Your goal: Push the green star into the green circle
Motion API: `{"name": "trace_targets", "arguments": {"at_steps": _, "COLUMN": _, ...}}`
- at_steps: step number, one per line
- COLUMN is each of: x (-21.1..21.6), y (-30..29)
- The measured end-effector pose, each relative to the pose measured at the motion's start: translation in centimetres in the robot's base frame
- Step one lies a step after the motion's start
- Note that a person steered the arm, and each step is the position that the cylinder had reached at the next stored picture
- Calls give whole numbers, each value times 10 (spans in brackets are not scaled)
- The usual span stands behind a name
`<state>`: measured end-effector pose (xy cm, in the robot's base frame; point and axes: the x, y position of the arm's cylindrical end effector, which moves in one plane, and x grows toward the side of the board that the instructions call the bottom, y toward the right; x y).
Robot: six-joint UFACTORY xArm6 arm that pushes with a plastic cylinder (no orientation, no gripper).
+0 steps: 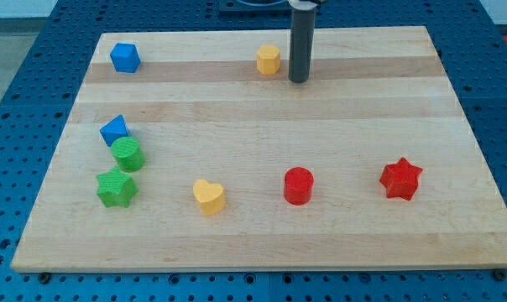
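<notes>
Yellow heart lies nearest; left of it the green star sits just below the green circle, nearly touching. Well apart, my tip rests beside the yellow hexagon; it is a bare rod, holding nothing.

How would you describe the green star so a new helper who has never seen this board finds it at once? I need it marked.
Start at the wooden board and go to its left edge, near the view's bottom. There three blocks cluster: a blue block, a green circle below it, and lowest, the green star. It alone is green with points.
</notes>
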<state>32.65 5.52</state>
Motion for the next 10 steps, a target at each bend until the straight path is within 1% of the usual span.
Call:
{"name": "trace_targets", "arguments": {"at_steps": 1, "x": 9, "y": 0}}
{"name": "trace_targets", "arguments": {"at_steps": 3, "x": 86, "y": -51}}
{"name": "trace_targets", "arguments": {"at_steps": 6, "x": 176, "y": -123}}
{"name": "trace_targets", "arguments": {"at_steps": 7, "x": 195, "y": -140}}
{"name": "trace_targets", "arguments": {"at_steps": 9, "x": 192, "y": -144}}
{"name": "trace_targets", "arguments": {"at_steps": 10, "x": 202, "y": -164}}
